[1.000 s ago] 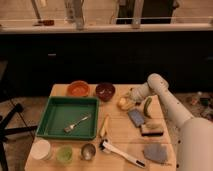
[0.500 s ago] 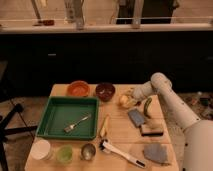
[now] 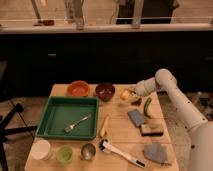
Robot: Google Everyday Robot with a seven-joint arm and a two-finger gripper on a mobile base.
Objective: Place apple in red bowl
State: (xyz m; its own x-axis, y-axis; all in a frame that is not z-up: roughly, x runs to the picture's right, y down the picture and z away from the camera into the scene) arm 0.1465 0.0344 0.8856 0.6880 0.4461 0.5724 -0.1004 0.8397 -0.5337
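Note:
The apple (image 3: 124, 94) is a small pale yellow-orange fruit held just above the table, right of the dark bowl. My gripper (image 3: 128, 94) reaches in from the right on a white arm and is shut on the apple. The red bowl (image 3: 78, 89) sits at the table's far edge, left of the dark maroon bowl (image 3: 105, 90), with nothing showing inside it. The apple is roughly one bowl's width right of the dark bowl and clear of both bowls.
A green tray (image 3: 55, 131) with a fork (image 3: 76, 124) fills the left half. A yellowish strip (image 3: 104, 126), green pepper (image 3: 147, 107), grey blocks (image 3: 135, 117), sponge (image 3: 151, 130), brush (image 3: 120, 153), grey cloth (image 3: 156, 153) and cups (image 3: 64, 153) lie around.
The gripper has lifted the apple slightly and carried it a little to the right and away from the camera. Nothing else has moved.

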